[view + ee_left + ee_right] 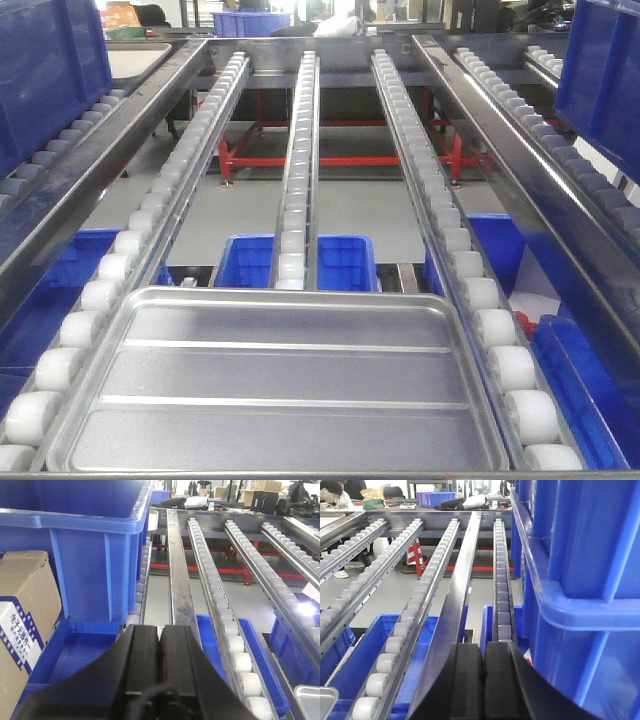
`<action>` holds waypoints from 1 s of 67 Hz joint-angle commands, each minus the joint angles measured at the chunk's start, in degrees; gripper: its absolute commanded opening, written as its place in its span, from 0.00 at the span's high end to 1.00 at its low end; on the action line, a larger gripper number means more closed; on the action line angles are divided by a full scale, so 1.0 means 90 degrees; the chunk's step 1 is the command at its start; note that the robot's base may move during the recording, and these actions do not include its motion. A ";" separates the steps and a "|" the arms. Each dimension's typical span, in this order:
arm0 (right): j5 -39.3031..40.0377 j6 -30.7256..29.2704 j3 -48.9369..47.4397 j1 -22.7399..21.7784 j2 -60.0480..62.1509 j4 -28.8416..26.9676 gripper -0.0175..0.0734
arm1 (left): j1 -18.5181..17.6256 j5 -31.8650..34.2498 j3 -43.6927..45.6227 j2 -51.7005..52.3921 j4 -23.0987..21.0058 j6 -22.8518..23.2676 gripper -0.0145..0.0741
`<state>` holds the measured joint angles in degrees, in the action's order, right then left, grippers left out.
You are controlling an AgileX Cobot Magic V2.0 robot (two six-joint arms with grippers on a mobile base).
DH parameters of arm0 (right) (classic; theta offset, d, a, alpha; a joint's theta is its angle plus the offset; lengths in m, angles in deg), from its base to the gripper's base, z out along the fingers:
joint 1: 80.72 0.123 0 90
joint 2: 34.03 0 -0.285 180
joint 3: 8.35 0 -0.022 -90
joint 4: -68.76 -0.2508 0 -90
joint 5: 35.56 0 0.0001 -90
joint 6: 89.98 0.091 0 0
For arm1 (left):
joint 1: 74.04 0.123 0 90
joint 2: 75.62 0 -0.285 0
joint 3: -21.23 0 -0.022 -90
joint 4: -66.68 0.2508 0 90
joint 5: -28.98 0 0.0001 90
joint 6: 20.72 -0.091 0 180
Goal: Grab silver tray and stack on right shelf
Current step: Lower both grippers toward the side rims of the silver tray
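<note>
Glare is being thrown back by the silver tray, which is being carried flat at the near end of the middle lane in the front view, its two long ridges being shown across the base and its rolled rim being flanked closely by pale roller tracks. Below, blue bins are being glimpsed; neither arm is being caught here

In the left wrist view, the left gripper is being held with its black fingers pressed together on nothing, beside a blue crate and a cardboard box; one tray corner is being cut off at lower right

In the right wrist view, the right gripper is likewise being held closed and empty beside a second blue crate, a tray corner being seen at lower left, apart from it

The tray is being judged thin, light and stiff but slick, and apt to be sent rolling if nudged; the raised rim at its two short ends is being reckoned the surest hold, one arm to each, since nothing to pinch is being offered by the smooth base. Which level is being meant as the right shelf is not being made plain
</note>
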<state>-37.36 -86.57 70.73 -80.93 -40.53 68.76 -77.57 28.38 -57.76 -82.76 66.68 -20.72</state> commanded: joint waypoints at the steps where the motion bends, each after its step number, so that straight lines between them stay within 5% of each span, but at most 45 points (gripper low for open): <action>1: 0.0529 -0.0014 -0.0018 -0.0032 0.0043 0.0000 0.75 | -0.0033 0.0577 -0.0154 0.0064 0.0000 0.0000 0.93; 54: 0.1108 0.0202 -0.0063 -0.0015 0.0036 -0.0044 0.75 | -0.0033 0.0790 0.0000 0.0064 -0.0188 0.0076 0.93; 58: 0.0763 0.0422 -0.0242 -0.0008 -0.0023 -0.0044 0.75 | -0.0033 0.0410 0.0228 0.0023 -0.0417 0.0076 0.93; 67: -0.0430 0.0432 -0.0980 -0.0008 -0.0584 -0.0044 0.75 | -0.0033 -0.1740 0.1164 -0.0411 -0.1005 0.0076 0.93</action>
<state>-40.87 -83.02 67.17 -80.93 -42.09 68.76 -77.57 17.74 -53.13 -83.46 60.82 -20.72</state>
